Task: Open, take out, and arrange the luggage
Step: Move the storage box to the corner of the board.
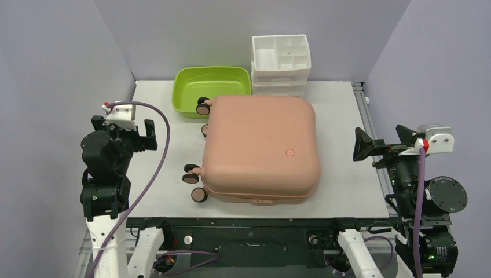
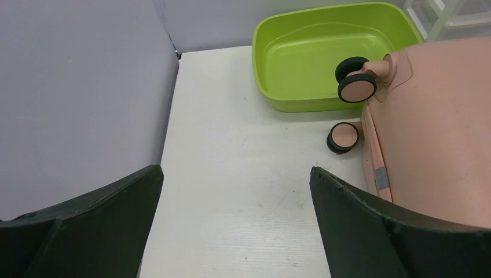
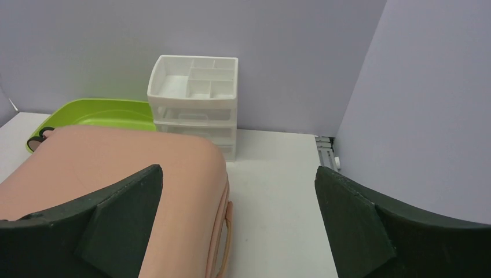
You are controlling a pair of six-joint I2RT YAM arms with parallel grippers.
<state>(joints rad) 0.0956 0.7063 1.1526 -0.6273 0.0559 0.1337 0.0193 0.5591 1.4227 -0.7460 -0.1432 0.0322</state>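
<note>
Luggage (image 1: pixel 260 147): closed, bench centre | left fingers (image 2: pixel 87 231), right fingers (image 3: pixel 116 220): spread, empty | risk: lifted lid may strike tub (image 1: pixel 211 90) at far edge

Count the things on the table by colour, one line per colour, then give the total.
Pink: 1, the suitcase
Green: 1, the tub
White: 1, the organizer
Total: 3
</note>
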